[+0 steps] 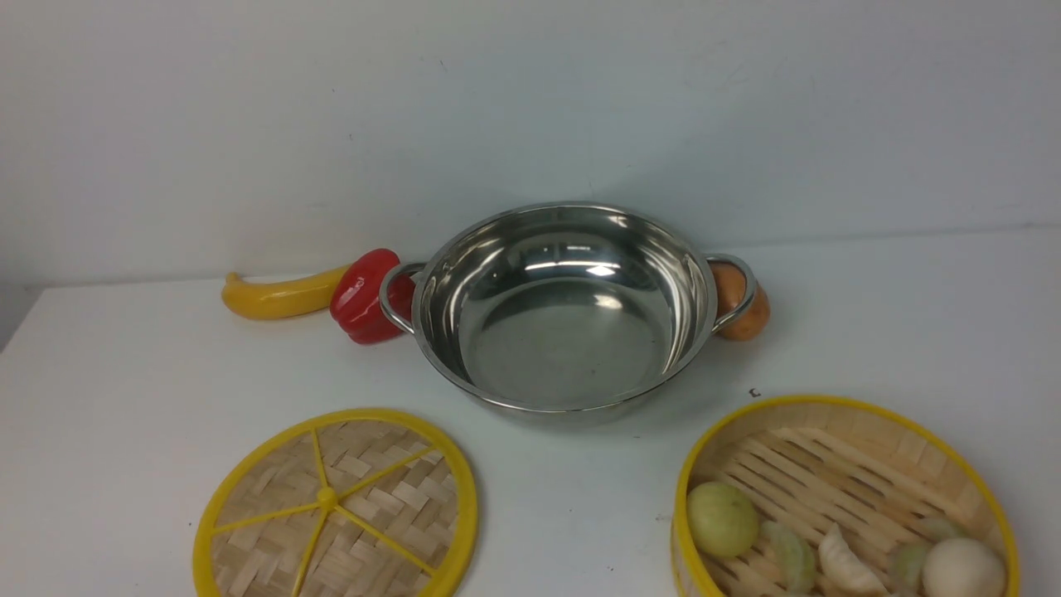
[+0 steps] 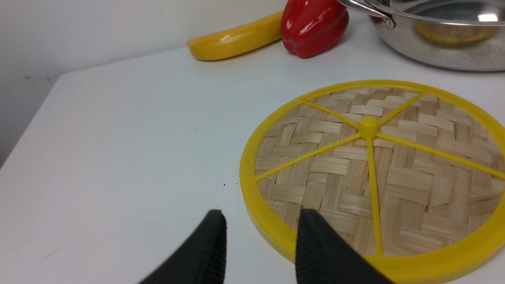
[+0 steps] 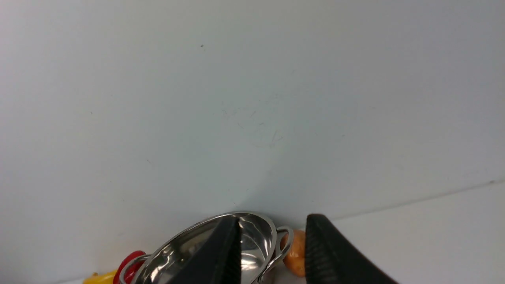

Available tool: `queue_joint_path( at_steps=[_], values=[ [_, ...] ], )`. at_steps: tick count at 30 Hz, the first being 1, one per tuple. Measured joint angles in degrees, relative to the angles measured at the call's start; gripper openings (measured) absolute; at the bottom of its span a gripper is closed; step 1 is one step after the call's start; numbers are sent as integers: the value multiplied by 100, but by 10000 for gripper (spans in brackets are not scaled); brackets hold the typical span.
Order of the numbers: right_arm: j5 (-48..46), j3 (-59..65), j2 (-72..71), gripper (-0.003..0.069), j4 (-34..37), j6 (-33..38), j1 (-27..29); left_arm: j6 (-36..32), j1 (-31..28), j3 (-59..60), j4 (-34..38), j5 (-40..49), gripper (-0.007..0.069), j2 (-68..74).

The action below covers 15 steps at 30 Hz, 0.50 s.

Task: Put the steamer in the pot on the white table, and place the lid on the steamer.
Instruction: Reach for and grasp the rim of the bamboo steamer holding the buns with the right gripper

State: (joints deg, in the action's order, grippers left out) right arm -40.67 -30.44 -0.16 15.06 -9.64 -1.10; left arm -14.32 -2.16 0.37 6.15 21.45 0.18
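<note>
I am watching the pot (image 1: 572, 348) sitting at twelve o'clock on the white counter (image 1: 133, 398), its shiny bowl lying bare. The steamer (image 1: 837, 473) is resting at five o'clock, apart from the pot, carrying a greenish bun (image 1: 723, 519), a white bun (image 1: 963, 569) and pale dumplings (image 1: 844, 560) on its slats. The lid (image 1: 331, 502) is lying flat at seven o'clock. A red pepper (image 1: 365, 294) and a banana (image 1: 278, 297) are lying at the pot's nine o'clock. My left hand (image 2: 262, 215) is sitting low at the lid's edge, fingers narrowly parted and gripping nothing, one of them over the yellow rim. My right hand (image 3: 274, 219) is pointing at the wall above the pot, fingers parted and gripping nothing.
</note>
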Motion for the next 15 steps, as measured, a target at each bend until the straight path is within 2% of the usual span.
queue_joint_path(
  at_steps=[5, 7, 10, 15],
  values=[
    [-656, -203, 626, 244, 185, 842, 0, 0, 0, 0, 0, 0, 241, 0],
    [-1389, -414, 1462, 244, 192, 1622, 0, 0, 0, 0, 0, 0, 241, 0],
    [-1741, -704, 2346, 244, 281, 2230, 0, 0, 0, 0, 0, 0, 241, 0],
    [-1910, -1223, 3785, 245, 721, 2742, 0, 0, 0, 0, 0, 0, 241, 0]
  ],
)
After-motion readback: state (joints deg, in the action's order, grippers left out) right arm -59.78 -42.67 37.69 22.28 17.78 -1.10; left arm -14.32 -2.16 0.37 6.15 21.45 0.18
